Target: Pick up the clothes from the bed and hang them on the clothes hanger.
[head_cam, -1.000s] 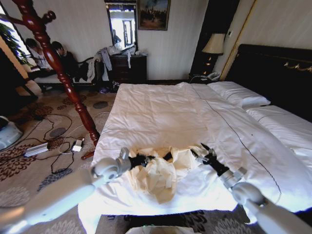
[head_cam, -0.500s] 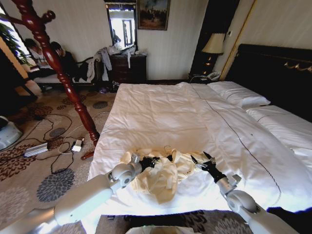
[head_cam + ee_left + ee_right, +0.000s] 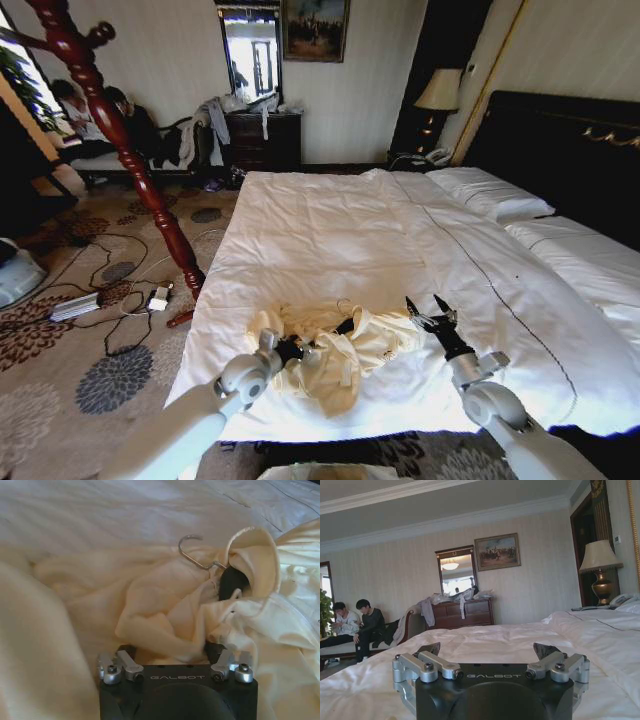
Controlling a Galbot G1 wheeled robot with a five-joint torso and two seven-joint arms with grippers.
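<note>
A: Right gripper [image 3: 431, 308] has let go, now spread wide just right of the clothes [image 3: 335, 345]. Left?
B: Left gripper [image 3: 293, 350] is buried in cream folds; its fingers are opening. Clothes hanger [image 3: 226, 577] mostly hidden, silver hook poking out.
A: Surface?
B: White bed [image 3: 330, 230], clothes near its foot.

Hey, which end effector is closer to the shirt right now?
Left. The left end effector is down in the folds of the shirt on the bed. The right end effector is open, just off the shirt's edge, clear of the fabric.
</note>
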